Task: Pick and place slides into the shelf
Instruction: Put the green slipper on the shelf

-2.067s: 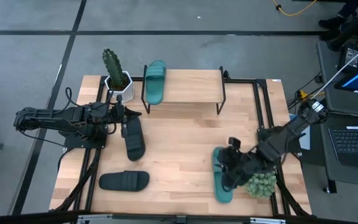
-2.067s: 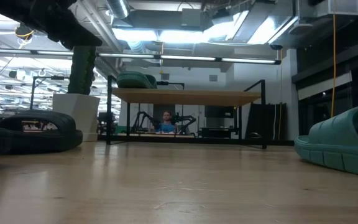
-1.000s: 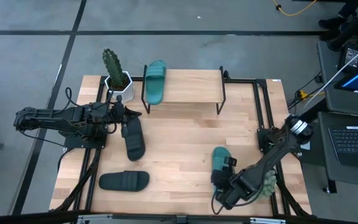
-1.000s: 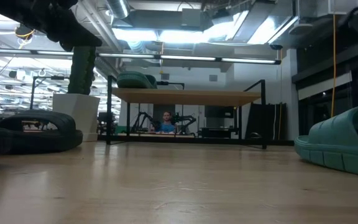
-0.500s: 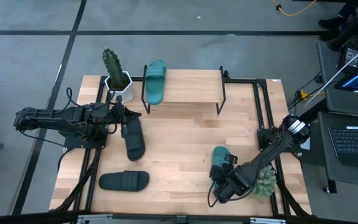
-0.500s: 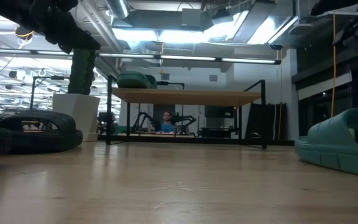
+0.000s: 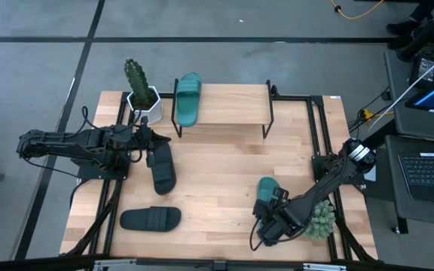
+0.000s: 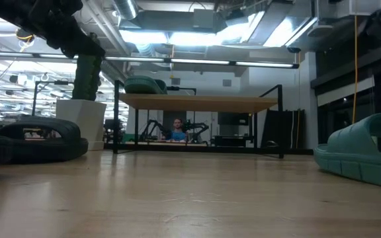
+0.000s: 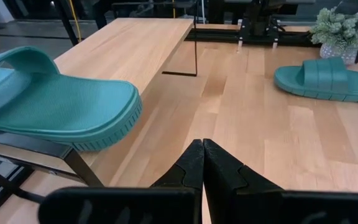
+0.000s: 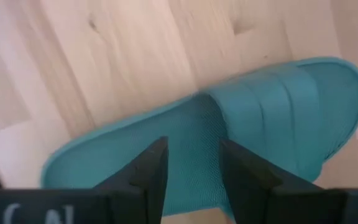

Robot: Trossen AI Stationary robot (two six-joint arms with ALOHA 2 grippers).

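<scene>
High view: the right gripper (image 7: 266, 228) sits low over the heel end of a teal slide (image 7: 266, 197) lying on the table (image 7: 224, 165) near the front right, beside a small pale-green plant (image 7: 319, 220). In the right wrist view its fingers (image 10: 151, 171) stand apart over the slide's footbed (image 10: 185, 143), one on each side of the middle; whether they touch the rubber cannot be told. The left gripper (image 7: 151, 138) waits at the table's left side, fingers pressed together and empty, just beside one black slide (image 7: 162, 166). A second black slide (image 7: 151, 219) lies near the front left. The other teal slide (image 7: 187, 98) rests on the left end of the shelf (image 7: 232, 105), toe hanging past the plank's back edge. A potted cactus (image 7: 139, 86) stands beside the shelf's left end
</scene>
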